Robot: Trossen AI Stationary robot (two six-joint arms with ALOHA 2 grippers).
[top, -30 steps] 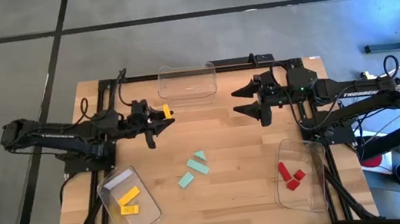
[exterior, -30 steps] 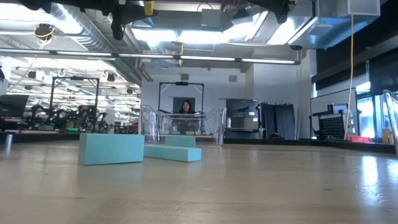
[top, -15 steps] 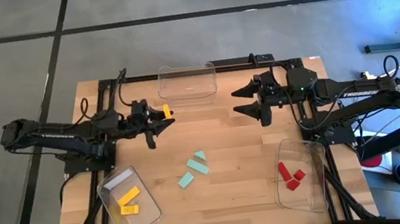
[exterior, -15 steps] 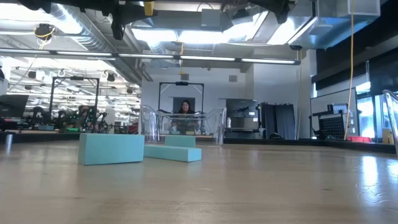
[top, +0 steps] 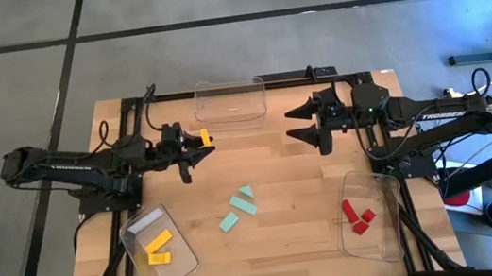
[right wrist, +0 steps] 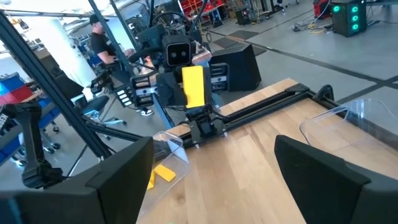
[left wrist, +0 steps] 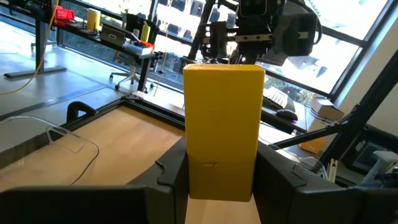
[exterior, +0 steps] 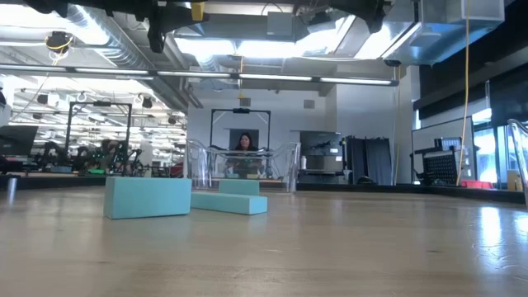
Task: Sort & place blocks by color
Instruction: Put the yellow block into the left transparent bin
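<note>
In the high view, the left gripper point(top: 197, 144) is raised over the back left part of the worktop point(top: 280, 248) and it holds a yellow block point(top: 205, 138) between its fingers. The bin with two yellow blocks point(top: 158, 248) is at the front left corner, the bin with red blocks point(top: 359, 215) is at the front right, and three green blocks point(top: 238, 208) lie loose in the middle of the worktop. An empty clear bin point(top: 231, 101) stands at the back edge. The right gripper point(top: 299, 123) waits above the back right part, with its fingers wide apart and nothing between them. In the low view, the green blocks point(exterior: 186, 197) rest flat on the worktop and the empty bin is behind them. In the left wrist view, the yellow block point(left wrist: 222, 130) stands upright, clamped between the two fingers. In the right wrist view, the other arm with this block point(right wrist: 193, 86) is seen across the worktop. I judge the step in hand is carrying the yellow block. The next move calls for bringing it back toward the front left bin, lowering it over the other yellow blocks and then opening the fingers.
</note>
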